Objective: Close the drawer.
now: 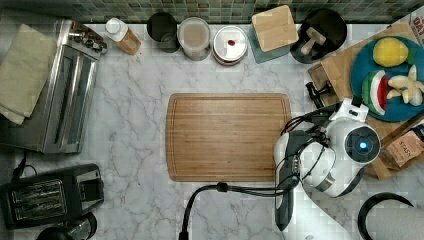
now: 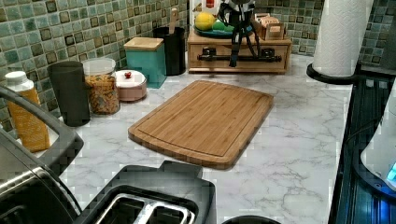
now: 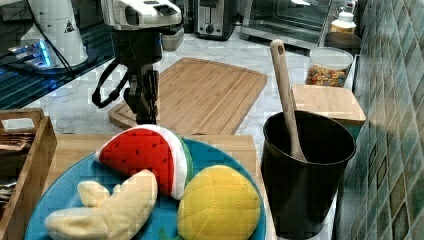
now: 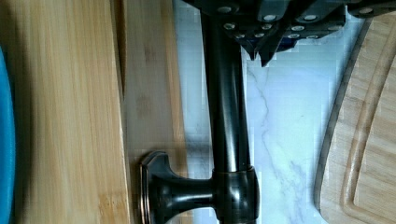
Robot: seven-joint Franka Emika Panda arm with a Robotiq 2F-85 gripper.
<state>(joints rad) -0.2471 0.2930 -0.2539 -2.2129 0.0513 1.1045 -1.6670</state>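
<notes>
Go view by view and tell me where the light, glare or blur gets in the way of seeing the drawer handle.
Left view: the drawer handle sits far back, small, crossed by the claw. Wrist view: handle close and crisp, a shadow beside it on the drawer front. Top view: handle partly under the arm. Right view: the watermelon toy blocks it.

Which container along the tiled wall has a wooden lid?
The square teal box; the glass jar and round pink tin have none.
</notes>
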